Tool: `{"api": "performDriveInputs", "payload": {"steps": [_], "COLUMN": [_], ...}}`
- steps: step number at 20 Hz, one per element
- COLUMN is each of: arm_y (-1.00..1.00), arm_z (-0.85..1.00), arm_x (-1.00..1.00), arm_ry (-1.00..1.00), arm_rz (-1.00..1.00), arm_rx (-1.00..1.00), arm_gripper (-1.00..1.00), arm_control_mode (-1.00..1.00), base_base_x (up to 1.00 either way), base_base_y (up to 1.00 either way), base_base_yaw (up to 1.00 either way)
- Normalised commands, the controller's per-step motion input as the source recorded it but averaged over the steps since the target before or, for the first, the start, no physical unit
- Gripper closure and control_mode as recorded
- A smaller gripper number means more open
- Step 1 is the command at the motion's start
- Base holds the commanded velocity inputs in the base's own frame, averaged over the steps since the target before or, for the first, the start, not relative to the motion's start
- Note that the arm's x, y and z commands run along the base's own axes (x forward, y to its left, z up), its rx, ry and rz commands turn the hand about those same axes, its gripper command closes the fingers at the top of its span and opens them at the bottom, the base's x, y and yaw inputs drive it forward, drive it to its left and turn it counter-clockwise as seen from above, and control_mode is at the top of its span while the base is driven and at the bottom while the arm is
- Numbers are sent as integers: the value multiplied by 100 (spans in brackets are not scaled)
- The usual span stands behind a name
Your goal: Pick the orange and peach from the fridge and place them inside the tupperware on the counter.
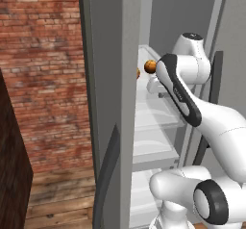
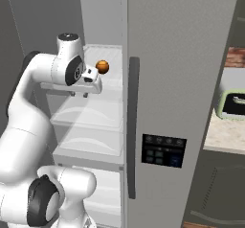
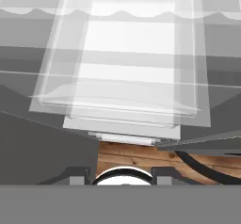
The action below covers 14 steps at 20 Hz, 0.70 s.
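Fridge (image 2: 182, 78) open, arm in front of upper shelf (image 2: 91, 112), hand (image 2: 88, 81) well short of orange (image 2: 102, 67), apart from it. Orange (image 1: 150, 67) on top shelf well behind hand; second ball (image 1: 138, 72) peeking past door edge (image 1: 129, 103) to the left, likely peach, mostly hidden; jaw state cannot tell, fingertips hidden under the hand. Hand cam pointing down at stacked translucent shelves (image 3: 122, 77) and wood floor (image 3: 136, 155); green toaster oven (image 2: 232, 102) on counter (image 2: 222, 133) at right.
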Motion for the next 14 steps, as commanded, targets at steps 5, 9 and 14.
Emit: {"api": "performDriveInputs", "payload": {"steps": [5, 9, 14], "arm_y": [0, 0, 0], "arm_z": [0, 5, 24], "arm_x": [-12, -20, -10], "arm_ry": [-10, -29, -30], "arm_rz": [0, 0, 0], "arm_rx": [0, 0, 0], "arm_gripper": [-100, -100, -100], "arm_control_mode": [-100, -100, -100], "base_base_x": [0, 0, 0], "base_base_y": [0, 0, 0], "base_base_yaw": [0, 0, 0]}}
